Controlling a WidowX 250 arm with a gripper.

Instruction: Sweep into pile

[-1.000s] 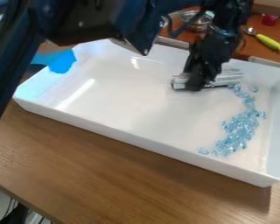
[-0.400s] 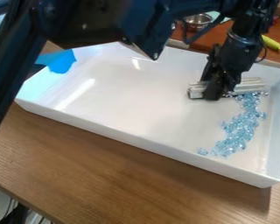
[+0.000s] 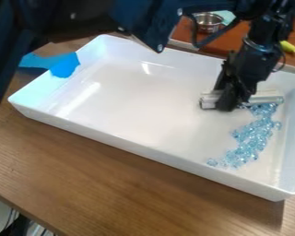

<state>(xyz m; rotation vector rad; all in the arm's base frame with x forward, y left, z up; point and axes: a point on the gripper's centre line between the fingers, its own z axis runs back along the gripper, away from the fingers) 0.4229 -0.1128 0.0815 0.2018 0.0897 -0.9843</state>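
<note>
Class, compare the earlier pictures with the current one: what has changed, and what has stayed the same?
The gripper, holding the silver bar, has moved right and toward the near side. The far end of the blue beads has been pushed nearer the rest. The white tray has shifted slightly, its left end toward the upper left. Nothing was let go; the beads' near end keeps its curved, spread-out shape.

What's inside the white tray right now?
Inside the white tray, a curved band of light-blue pieces lies toward the right side, its upper end meeting the silver bar held in the gripper. Anything directly beneath the bar or behind the arm is covered.
</note>
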